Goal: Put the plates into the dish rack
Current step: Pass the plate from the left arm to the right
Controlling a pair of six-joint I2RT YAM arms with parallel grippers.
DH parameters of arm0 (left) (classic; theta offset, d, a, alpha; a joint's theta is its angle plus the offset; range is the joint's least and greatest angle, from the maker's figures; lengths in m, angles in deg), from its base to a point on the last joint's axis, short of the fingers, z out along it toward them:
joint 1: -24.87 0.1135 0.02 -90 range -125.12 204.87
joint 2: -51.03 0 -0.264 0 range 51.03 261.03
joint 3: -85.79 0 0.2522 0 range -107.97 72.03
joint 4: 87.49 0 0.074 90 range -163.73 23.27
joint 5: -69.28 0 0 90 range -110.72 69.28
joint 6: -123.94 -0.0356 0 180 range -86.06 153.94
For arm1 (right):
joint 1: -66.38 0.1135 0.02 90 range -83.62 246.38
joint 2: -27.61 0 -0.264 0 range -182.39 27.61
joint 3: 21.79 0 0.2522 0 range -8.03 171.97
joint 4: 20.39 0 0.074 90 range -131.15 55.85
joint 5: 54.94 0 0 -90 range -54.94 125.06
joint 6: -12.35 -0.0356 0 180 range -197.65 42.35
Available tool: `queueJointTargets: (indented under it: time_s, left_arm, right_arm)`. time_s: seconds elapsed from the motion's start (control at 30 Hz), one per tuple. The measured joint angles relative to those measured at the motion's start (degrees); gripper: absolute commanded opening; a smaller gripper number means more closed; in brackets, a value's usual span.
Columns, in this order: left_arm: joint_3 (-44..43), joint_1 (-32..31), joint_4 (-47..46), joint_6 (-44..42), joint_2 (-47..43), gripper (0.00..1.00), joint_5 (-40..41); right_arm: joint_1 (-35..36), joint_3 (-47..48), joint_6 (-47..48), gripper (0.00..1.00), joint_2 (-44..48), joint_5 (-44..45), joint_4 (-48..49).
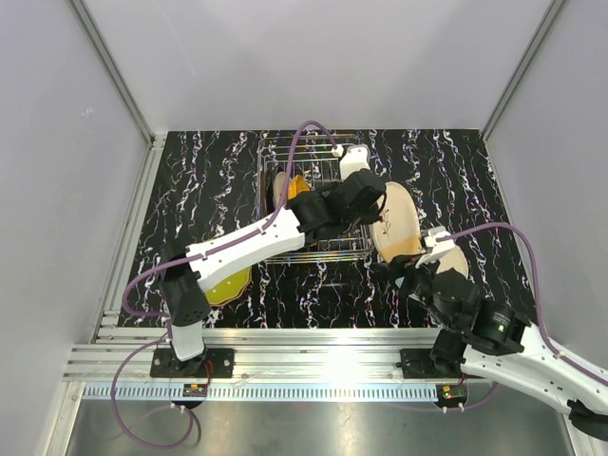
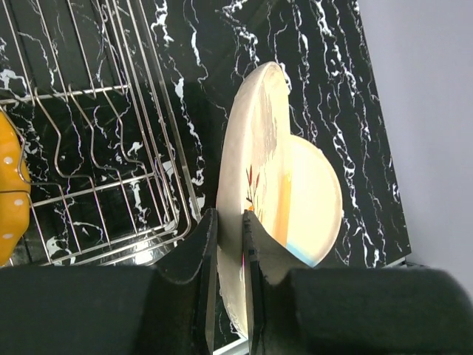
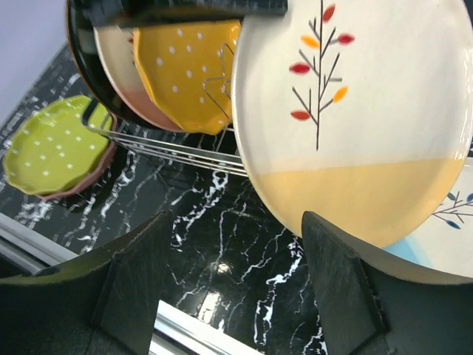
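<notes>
Plate in hand first: cream plate point(image 2: 255, 148), painted with a twig of red and orange leaves, held on edge just beside the right side of the dish rack point(image 1: 328, 249), over the right half of the table point(image 1: 209, 180). Pinched at the rim by the left end effector point(image 2: 229, 218), jaws pressed together on the thin edge. Not yet between any wires.

Judged the step in hand to be passing it from the left end effector to the right one. Racking it afterwards best done with the face parallel to the wires and the lower rim lifted clear of the rail before crossing. Worth aiming for the open slots to the right of the orange plate point(image 3: 185, 66) already standing in the rack, and letting go only once seated. Rim pinch likely to let the plate swing, so no quick wrist turns.

Further out: right end effector point(image 3: 238, 222) spread wide, nothing between its fingers, well above the table just under the held plate. Second cream plate point(image 2: 314, 200) lying flat to the right of it, nearer the front. Yellow-green plate point(image 3: 52, 144) stacked on a pink plate point(image 3: 74, 188) toward the near left corner.

Left wrist view alone showed the grip and the empty slots. Right wrist view showed the painted face most clearly, and alone showed the pink plate beneath the green. From above, layout plain but the pinch hidden under the wrist.
</notes>
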Motion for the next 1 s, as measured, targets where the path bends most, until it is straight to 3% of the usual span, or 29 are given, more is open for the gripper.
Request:
queueJointTargets:
  time_s: [0.37,0.67,1.0]
  left_arm:
    - [-0.35,2.78,4.57,-1.81,-0.42,0.0,0.7]
    - [-0.5,3.91,7.21,-1.9,-1.9,0.0,0.57]
    - [-0.61,4.11,7.52,-1.16,-5.31,0.0,-1.33]
  right_arm:
    - [0.28,2.23,7.08,0.81,-12.24,6.01,4.87]
    - [5.18,2.86,11.32,0.81,-18.25,10.54,12.35]
    - [8.92,-0.37,15.32,0.8,-27.19,21.86,20.02]
